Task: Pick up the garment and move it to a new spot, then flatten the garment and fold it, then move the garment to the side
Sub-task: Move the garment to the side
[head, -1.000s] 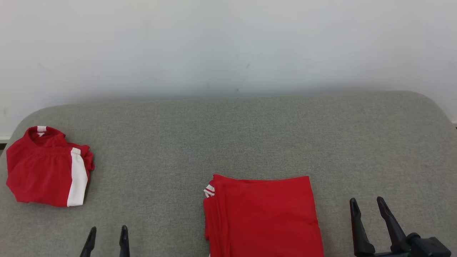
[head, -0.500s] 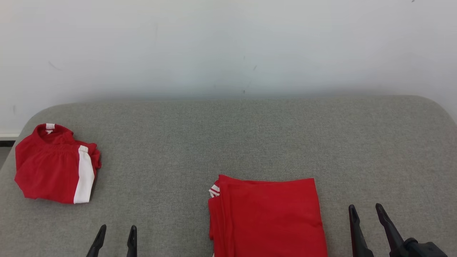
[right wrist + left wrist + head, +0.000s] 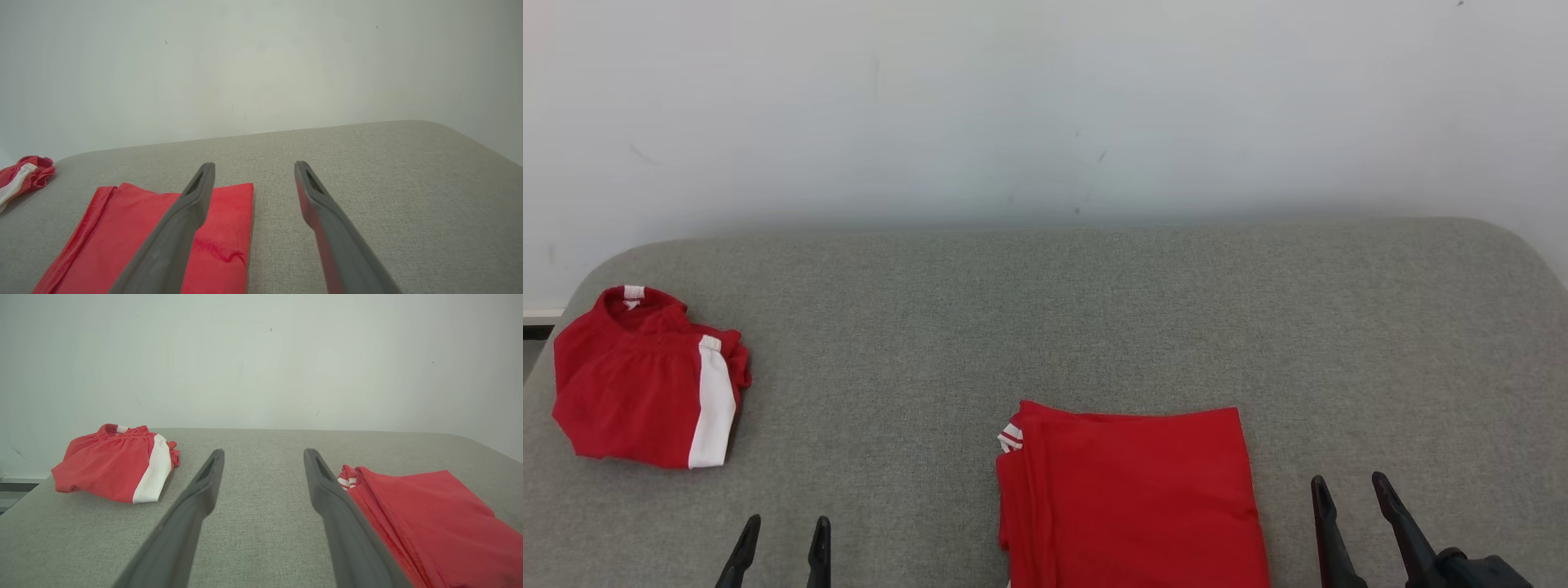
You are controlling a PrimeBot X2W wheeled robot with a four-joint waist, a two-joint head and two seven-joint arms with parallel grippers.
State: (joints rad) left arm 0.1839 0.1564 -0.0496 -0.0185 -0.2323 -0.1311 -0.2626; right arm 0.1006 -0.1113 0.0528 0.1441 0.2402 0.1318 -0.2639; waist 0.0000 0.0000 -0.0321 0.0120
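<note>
Head view: the folded red garment (image 3: 1131,498) lies flat on the grey padded surface (image 3: 1094,310), at the near edge, centre-right, between my two grippers. The left gripper (image 3: 788,523) sits low left, fingers spread with nothing between them. The right gripper (image 3: 1347,482) is just beside the garment's right edge, fingers likewise apart and empty. Neither touches the cloth. A second red piece with a white stripe (image 3: 645,400) is bundled at the far left end, well apart.

Judgement: the centre garment looks flattened and folded already, so I take the move to the side as what remains.

Handling: thin cloth, probably light and limp, with no stiffness to speak of. I expect the layers to slide over one another and the fold to sag open if lifted from one point. Stacked edges with white trim show on its left side; the right edge is a clean line.

Plan: pinch through all layers at two points on opposite sides, low against the surface, and carry it level. Risk: catching the top layer only.
</note>
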